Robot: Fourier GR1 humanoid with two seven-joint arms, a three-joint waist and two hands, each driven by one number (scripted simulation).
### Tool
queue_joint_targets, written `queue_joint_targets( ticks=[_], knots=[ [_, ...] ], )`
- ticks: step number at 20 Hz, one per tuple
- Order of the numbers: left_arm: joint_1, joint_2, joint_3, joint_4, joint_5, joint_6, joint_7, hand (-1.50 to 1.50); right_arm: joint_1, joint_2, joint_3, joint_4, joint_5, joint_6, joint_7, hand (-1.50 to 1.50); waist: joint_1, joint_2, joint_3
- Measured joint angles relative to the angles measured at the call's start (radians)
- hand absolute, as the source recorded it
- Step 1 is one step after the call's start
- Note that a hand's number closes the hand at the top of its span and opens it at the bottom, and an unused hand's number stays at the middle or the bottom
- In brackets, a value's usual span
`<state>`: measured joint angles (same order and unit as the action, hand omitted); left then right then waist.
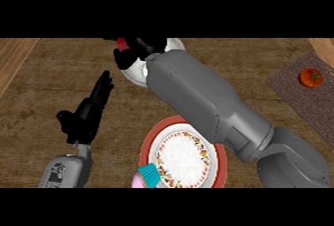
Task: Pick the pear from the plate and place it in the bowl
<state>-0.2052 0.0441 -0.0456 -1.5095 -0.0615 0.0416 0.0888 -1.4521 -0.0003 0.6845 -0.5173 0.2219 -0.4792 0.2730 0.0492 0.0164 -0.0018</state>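
Head view looks steeply down on a brown wooden counter. Taking the plate as the landmark: it is red-rimmed with a white middle and a flowered band, it lies low in the middle of the view, and nothing rests on its white centre. A cupcake with a teal paper case and pink top sits at the plate's lower left edge, touching or overlapping the rim.

Far above the plate, at the top of the view, stands a white bowl, mostly covered by the right arm. The right forearm crosses the plate's upper right rim and stretches up to the bowl, where the right hand hangs over it with fingers curled. A small red shape shows at the hand's upper left edge; whether this is the pear, and whether the fingers grip it, I cannot tell.

Left of the plate, well apart from it, the left hand rests open, fingers straight and pointing up the view.

Up and far right of the plate, a dark woven mat carries a red tomato.
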Motion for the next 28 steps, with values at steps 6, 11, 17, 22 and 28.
queue_joint_targets(
  ticks=[6,11,17,22,28],
  knots=[
    [0.008,-0.002,-0.006,-0.015,0.006,-0.01,0.001,0.0,0.021,0.0,-0.033,0.172,0.001,-0.016,-0.131,1.5,0.015,0.005,0.0],
    [0.006,-0.016,-0.024,-0.02,-0.009,-0.001,0.001,0.0,0.067,-0.004,-0.097,0.258,-0.054,0.06,-0.231,-1.5,0.023,0.012,0.001],
    [0.012,-0.018,-0.035,-0.024,-0.015,-0.004,-0.011,0.0,0.104,-0.007,-0.169,0.307,-0.12,0.191,-0.374,-1.5,0.031,0.016,0.002],
    [-0.006,-0.013,-0.017,-0.005,-0.006,-0.006,-0.007,0.0,0.118,-0.002,-0.255,0.29,-0.191,0.187,-0.506,-1.5,0.027,0.015,0.002],
    [0.009,-0.016,-0.022,-0.016,-0.012,0.006,0.004,0.0,0.102,-0.017,-0.375,0.291,-0.274,0.155,-0.616,-1.5,0.018,0.009,0.002]
  ],
)
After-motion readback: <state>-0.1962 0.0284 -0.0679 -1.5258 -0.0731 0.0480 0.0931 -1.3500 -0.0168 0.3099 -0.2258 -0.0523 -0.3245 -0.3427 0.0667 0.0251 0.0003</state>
